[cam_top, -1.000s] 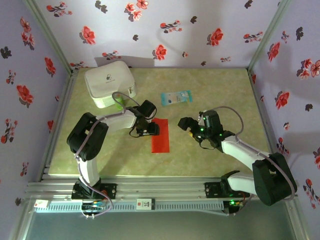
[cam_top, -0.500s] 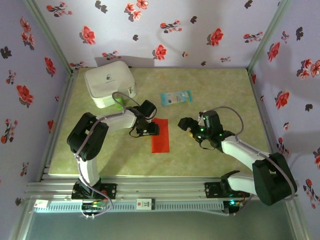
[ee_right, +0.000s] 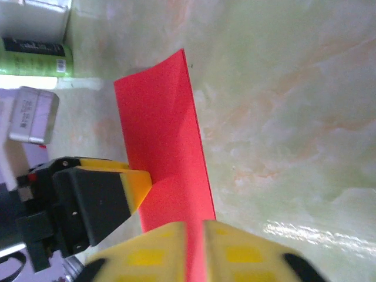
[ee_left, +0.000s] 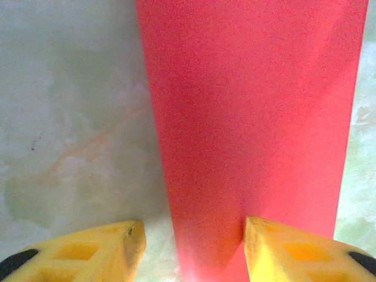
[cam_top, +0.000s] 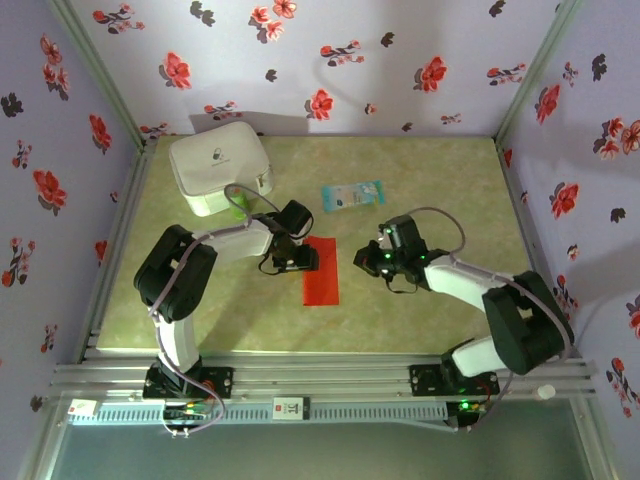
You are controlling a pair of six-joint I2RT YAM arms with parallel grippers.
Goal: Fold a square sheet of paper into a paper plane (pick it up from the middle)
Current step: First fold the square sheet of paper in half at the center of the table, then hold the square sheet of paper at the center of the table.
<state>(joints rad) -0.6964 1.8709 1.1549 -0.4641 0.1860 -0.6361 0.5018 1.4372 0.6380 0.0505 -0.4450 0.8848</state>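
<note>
Right now your red sheet of paper (cam_top: pixel 322 271) is lying flat on the counter (cam_top: pixel 430 170) as a narrow folded rectangle, to the right of the white case (cam_top: pixel 218 172) and nearer the arm bases than it. Your left gripper (cam_top: pixel 305 260) is sitting at the sheet's edge on the white case's side, with its jaws standing spread. In the left wrist view, one yellow finger (ee_left: pixel 294 247) is resting on the red sheet of paper (ee_left: pixel 247 117) while the other is lying on bare counter beside it. Your right gripper (cam_top: pixel 366 260) is hovering at the sheet's far side from the white case, with its fingers (ee_right: pixel 147 258) pressed together. You cannot tell whether it is catching the paper's edge (ee_right: pixel 167 153).
</note>
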